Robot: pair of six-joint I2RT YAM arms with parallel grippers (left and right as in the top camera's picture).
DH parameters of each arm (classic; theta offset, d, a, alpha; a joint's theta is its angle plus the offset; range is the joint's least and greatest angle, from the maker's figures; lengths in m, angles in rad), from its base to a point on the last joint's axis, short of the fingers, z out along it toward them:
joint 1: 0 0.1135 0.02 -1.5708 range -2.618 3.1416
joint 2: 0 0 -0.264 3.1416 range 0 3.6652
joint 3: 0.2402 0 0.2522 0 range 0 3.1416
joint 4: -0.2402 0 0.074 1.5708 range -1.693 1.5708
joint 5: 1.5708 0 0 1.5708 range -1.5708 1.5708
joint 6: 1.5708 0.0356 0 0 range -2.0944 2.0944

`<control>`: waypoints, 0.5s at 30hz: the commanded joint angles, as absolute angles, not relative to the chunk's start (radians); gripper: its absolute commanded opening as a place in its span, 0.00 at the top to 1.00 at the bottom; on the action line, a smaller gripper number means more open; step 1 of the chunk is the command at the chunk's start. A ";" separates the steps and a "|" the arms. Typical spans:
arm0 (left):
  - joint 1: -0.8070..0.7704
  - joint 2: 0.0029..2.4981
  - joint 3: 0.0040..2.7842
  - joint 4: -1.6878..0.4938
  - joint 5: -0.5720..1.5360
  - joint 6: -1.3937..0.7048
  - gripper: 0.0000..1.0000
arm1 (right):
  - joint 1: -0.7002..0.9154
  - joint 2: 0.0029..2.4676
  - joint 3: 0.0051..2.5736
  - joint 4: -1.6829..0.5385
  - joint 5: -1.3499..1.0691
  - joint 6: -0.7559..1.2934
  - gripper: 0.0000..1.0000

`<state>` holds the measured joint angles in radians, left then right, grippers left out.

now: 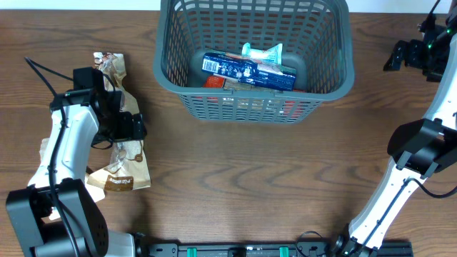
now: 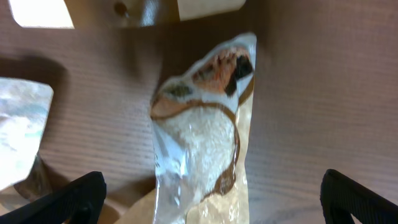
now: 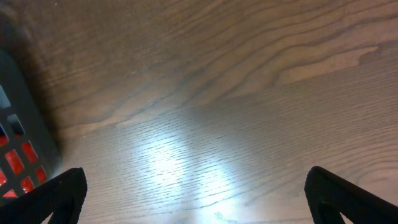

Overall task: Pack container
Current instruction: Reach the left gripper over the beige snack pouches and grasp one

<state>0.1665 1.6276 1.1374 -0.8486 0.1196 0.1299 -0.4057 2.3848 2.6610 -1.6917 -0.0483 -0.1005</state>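
Note:
The dark grey lattice basket stands at the back middle of the table; a corner of it shows in the right wrist view. It holds a blue box, a teal-and-white packet and red items. Brown-and-clear packets lie at the left: one near the top and one lower. My left gripper is open over a clear rice packet, fingers wide either side. My right gripper is open and empty over bare wood at the far right.
A pale packet lies left of the rice packet. A brown packet's edge sits beyond it. The right arm's base rises at the front edge, right of the middle. The wooden table spreads between the arms.

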 commanded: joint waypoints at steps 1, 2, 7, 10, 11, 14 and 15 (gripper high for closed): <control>0.170 1.635 1.134 -0.835 0.104 0.111 0.01 | -0.407 2.370 2.666 -1.695 -0.042 -0.083 0.01; 0.170 1.639 1.132 -0.829 0.104 0.111 0.01 | -0.407 2.370 2.666 -1.695 -0.042 -0.083 0.01; 0.170 1.658 1.112 -0.808 0.104 0.110 0.01 | -0.407 2.370 2.666 -1.695 -0.041 -0.083 0.01; 0.170 1.666 1.097 -0.794 0.104 0.110 0.01 | -0.407 2.370 2.666 -1.695 -0.042 -0.083 0.01; 0.170 1.668 1.092 -0.789 0.104 0.110 0.01 | -0.407 2.370 2.666 -1.695 -0.041 -0.083 0.01; 0.170 1.677 1.065 -0.761 0.103 0.099 0.01 | -0.407 2.370 2.666 -1.694 -0.041 -0.083 0.01; 0.170 1.680 1.055 -0.754 0.103 0.099 0.01 | -0.407 2.370 2.666 -1.694 -0.041 -0.083 0.01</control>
<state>0.1665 1.6611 1.0805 -0.7639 0.1192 0.1223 -0.4057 2.3848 2.6610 -1.6913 -0.0479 -0.1005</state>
